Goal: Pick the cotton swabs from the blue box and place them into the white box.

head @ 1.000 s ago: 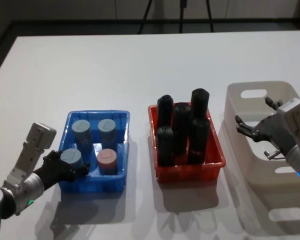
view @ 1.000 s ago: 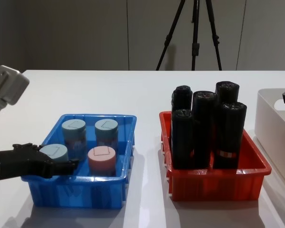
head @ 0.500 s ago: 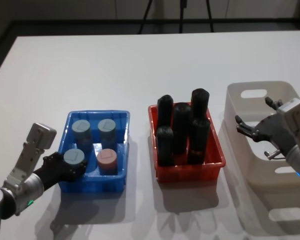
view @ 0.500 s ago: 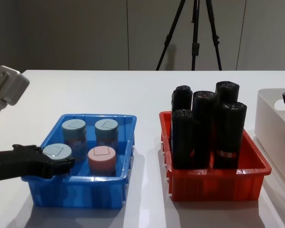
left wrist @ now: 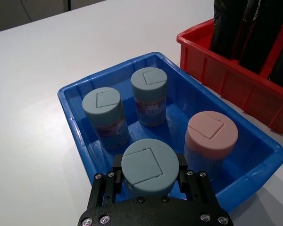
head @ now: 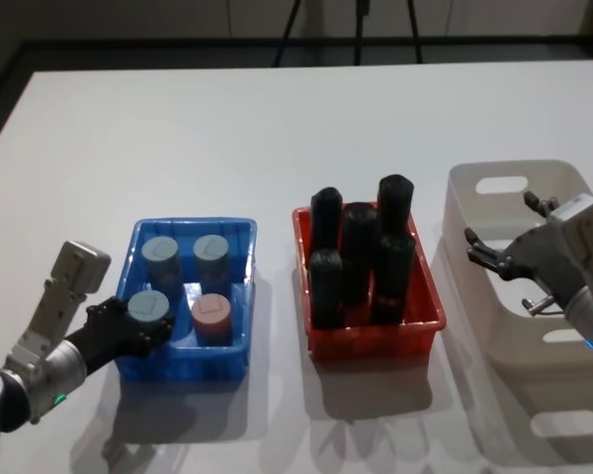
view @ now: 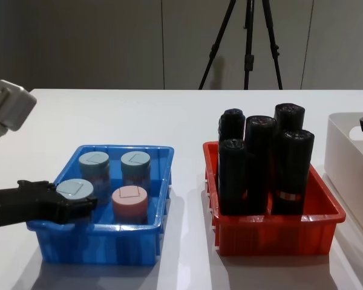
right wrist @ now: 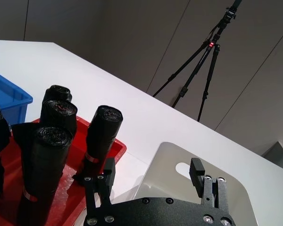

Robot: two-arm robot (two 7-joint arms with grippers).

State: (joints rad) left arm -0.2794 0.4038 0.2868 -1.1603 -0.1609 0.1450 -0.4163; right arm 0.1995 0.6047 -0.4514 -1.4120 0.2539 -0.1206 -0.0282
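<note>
Four cotton swabs [left wrist: 149,89] in the blue box [view: 97,246], one gripped by the left hand [left wrist: 149,175].
Three grey-blue lids and one pink lid [head: 211,312] are counted. The near-left grey-blue tub [head: 148,307] is clamped in that hand, its body largely hidden. A red tray [head: 376,341] with five black rolls [head: 358,247] is set between the blue box and the white box [head: 484,326], the rolls' bases concealed by its wall. The right hand [right wrist: 152,172] is held over the white box, jaws spread wide.

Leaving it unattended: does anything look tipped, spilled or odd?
Nothing stands out. Four tubs upright in the blue tray, one in the left pincer; black rolls upright in the red tray; right pincer open over the white bin.
</note>
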